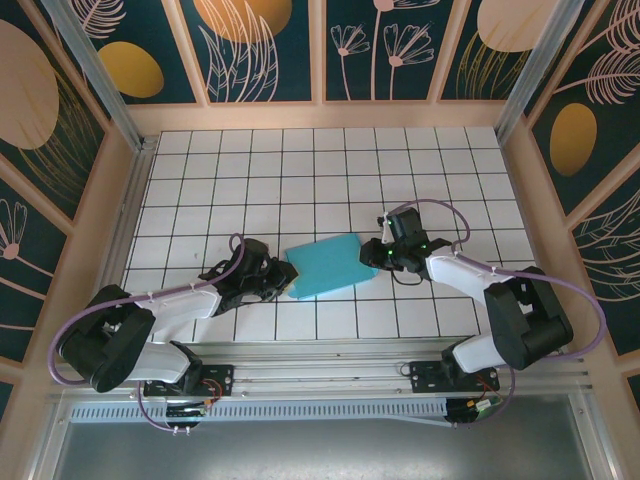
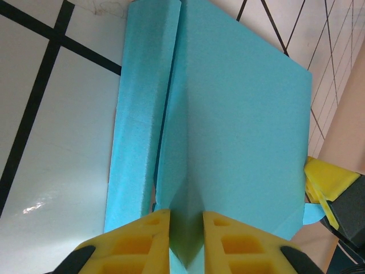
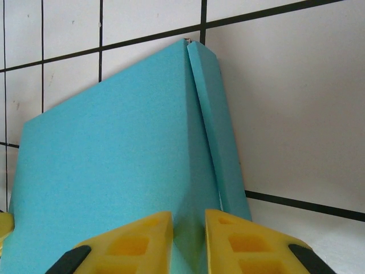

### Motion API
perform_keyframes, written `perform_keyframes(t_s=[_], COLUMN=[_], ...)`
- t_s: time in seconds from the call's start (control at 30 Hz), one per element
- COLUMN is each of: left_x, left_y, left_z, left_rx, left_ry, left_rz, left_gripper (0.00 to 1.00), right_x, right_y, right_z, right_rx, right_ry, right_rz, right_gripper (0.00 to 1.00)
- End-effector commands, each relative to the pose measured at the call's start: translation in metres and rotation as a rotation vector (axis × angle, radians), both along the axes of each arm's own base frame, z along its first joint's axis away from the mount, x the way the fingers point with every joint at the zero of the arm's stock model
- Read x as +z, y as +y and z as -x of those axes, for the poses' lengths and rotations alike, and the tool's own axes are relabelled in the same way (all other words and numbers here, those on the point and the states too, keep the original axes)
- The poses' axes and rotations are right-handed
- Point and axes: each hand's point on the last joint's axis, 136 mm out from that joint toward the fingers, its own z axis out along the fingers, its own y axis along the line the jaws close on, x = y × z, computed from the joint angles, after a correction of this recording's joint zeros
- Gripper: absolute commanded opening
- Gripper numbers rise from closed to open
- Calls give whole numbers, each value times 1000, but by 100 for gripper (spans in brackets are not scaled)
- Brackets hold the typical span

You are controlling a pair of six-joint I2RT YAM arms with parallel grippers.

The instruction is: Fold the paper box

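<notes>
My left pincer (image 1: 282,279) is closed on the left end of the flat turquoise cardboard paper box (image 1: 325,266), which lies on the white, black-gridded desk (image 1: 250,170) midway between my two arms. In the left wrist view its yellow fingers (image 2: 140,245) sit on either side of a raised fold of the card, with no gap showing between pad and card.

A narrow turquoise side flap (image 2: 142,114) runs along the box's short left end. A thin dark seam parts it from the main panel, so it is not yet tucked flush.

At the right end, my right pincer (image 1: 379,253) is likewise pinched on a folded corner of the box, its yellow fingers (image 3: 134,245) tight against the card.

By my reckoning the box is very light, thin and springy. The creases will likely try to reopen once released, and the smooth panel could slide on the glossy desk under a sideways push. A hard squeeze would dent or crease it in the wrong place. The safest holds look to be the folded ridges and ends, where the card is doubled, not the broad flat face. Opposed holds at both ends should keep it from skating.
</notes>
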Motion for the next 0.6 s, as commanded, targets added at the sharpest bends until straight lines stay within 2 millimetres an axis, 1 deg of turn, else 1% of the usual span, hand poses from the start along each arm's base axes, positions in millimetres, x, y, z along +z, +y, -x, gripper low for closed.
perform_keyframes(t_s=[0.0, 0.07, 0.13, 0.2, 0.27, 0.33, 0.47, 0.57], left_x=[-5, -5, -1, 4, 7, 6, 2, 5], left_y=[-2, -3, -6, -11, -15, -16, -12, -12], left_z=[5, 5, 5, 4, 5, 6, 12, 13], left_rx=[30, 41, 33, 17, -9, -29, -32, -33], left_ry=[54, 61, 55, 44, 40, 45, 59, 55], left_rz=[36, 57, 77, 93, 101, 90, 66, 72], left_gripper=[17, 17, 19, 26, 29, 29, 29, 27], right_x=[-12, -13, -13, -13, -13, -14, -15, -16], right_y=[6, 6, 6, 6, 6, 5, 4, 3], right_z=[10, 10, 10, 10, 9, 9, 9, 9], right_rx=[17, 17, 17, 16, 13, 12, 6, 5], right_ry=[35, 36, 36, 37, 33, 35, 37, 40], right_rz=[-1, -1, -2, -1, 2, 8, 14, 17], right_gripper=[22, 22, 22, 22, 22, 22, 22, 22])
